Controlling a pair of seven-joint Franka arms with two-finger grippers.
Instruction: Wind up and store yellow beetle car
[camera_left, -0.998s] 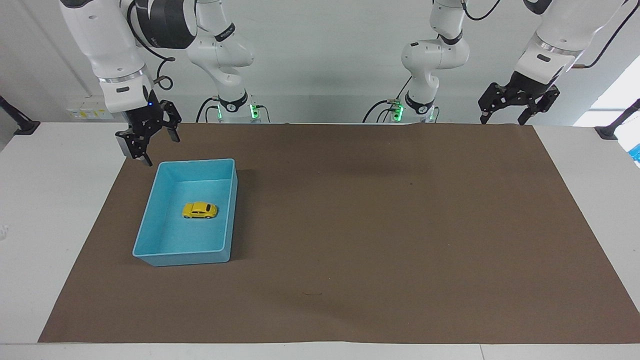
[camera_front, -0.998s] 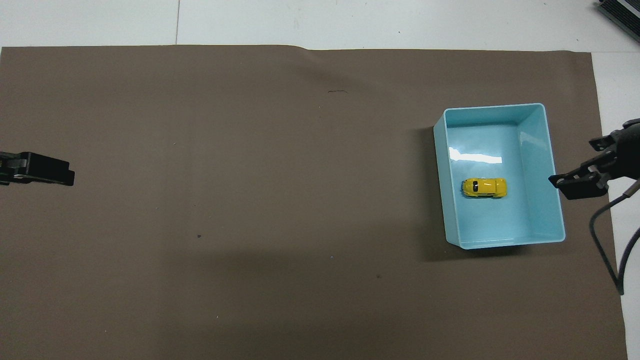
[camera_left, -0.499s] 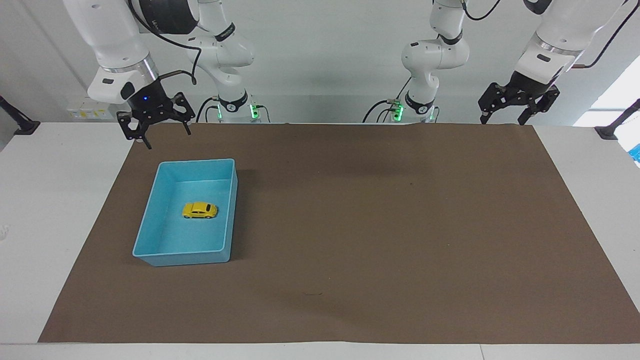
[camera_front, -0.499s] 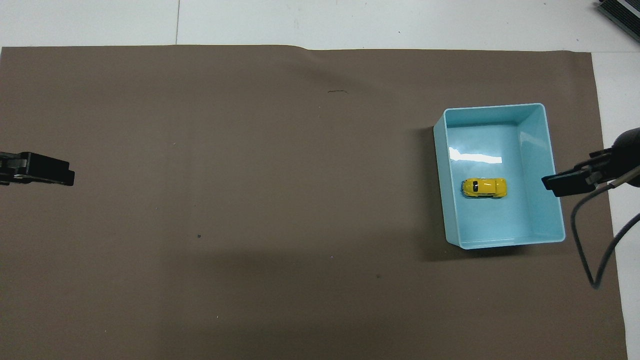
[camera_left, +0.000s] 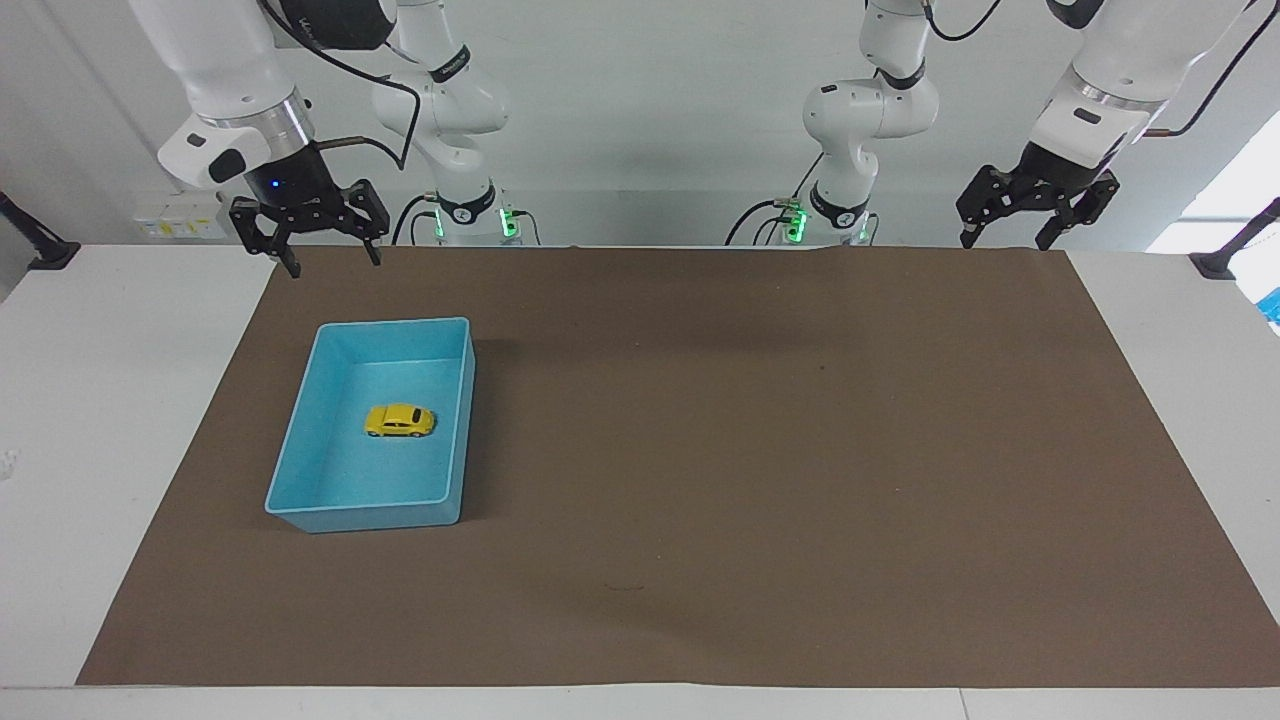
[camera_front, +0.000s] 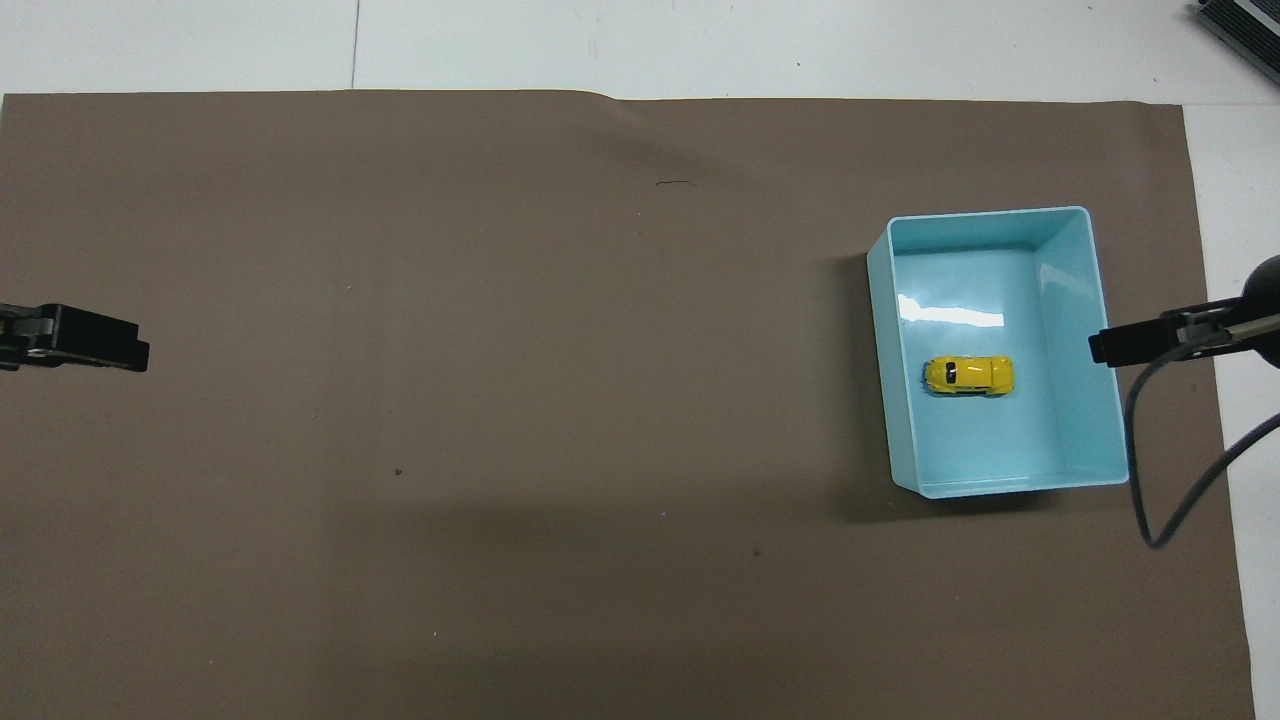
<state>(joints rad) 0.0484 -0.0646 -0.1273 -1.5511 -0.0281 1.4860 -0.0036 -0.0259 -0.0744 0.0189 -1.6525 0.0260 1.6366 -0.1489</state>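
Right gripper (camera_left: 328, 261) hung spread and empty, raised near the blue bin (camera_left: 300, 445)
The yellow beetle car (camera_left: 400, 421) sat on its wheels inside the bin, apparently already stored; the left gripper (camera_left: 1004, 239) waited spread over the mat's (camera_left: 780, 450) edge at its own end

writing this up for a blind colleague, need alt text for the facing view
A yellow beetle car sits inside a blue bin on a brown mat. The right gripper hangs open, raised at the bin's end of the mat; the left gripper waits open at the other end.
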